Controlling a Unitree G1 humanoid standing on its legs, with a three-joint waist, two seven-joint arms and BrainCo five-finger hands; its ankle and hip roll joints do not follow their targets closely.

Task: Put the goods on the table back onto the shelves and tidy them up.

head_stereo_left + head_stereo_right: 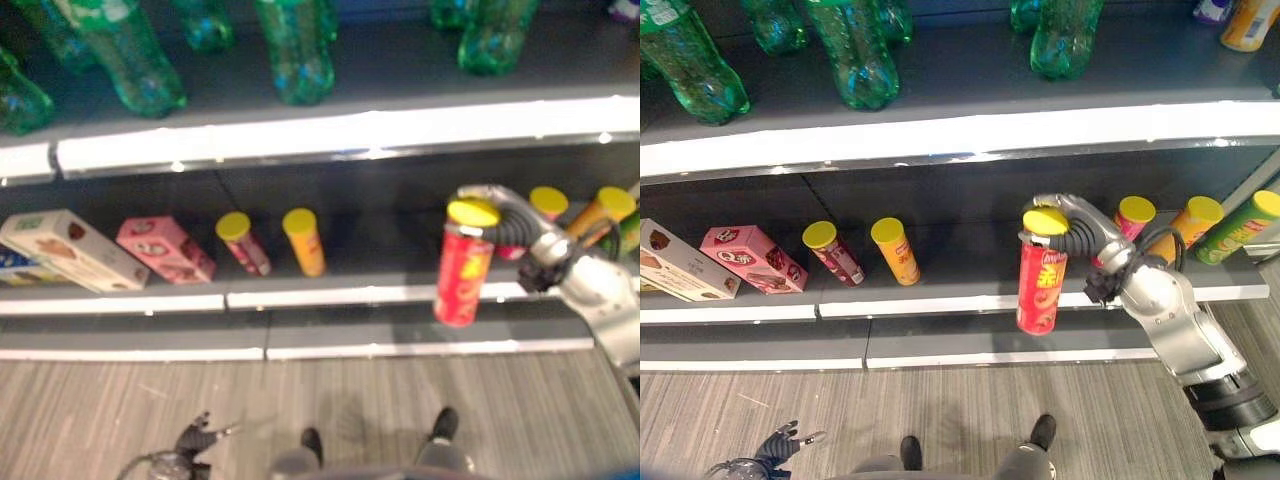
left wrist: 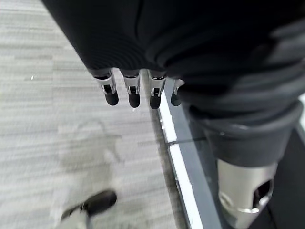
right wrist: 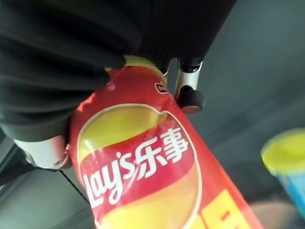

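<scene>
From the eye views, the right hand (image 1: 1072, 232) grips the red can (image 1: 1040, 285) by its yellow-lidded top, upright before the lower shelf (image 1: 940, 262). Its wrist view shows fingers (image 3: 188, 88) curled round it. The left hand (image 2: 133, 88) (fingers relaxed) hangs over the floor (image 2: 57, 124).

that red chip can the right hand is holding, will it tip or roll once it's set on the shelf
The red chip can is tall and narrow, so it probably tips easily if nudged. It is round, so on its side it would likely roll. The right hand grips near its yellow lid; the wall looks stiff.
</scene>
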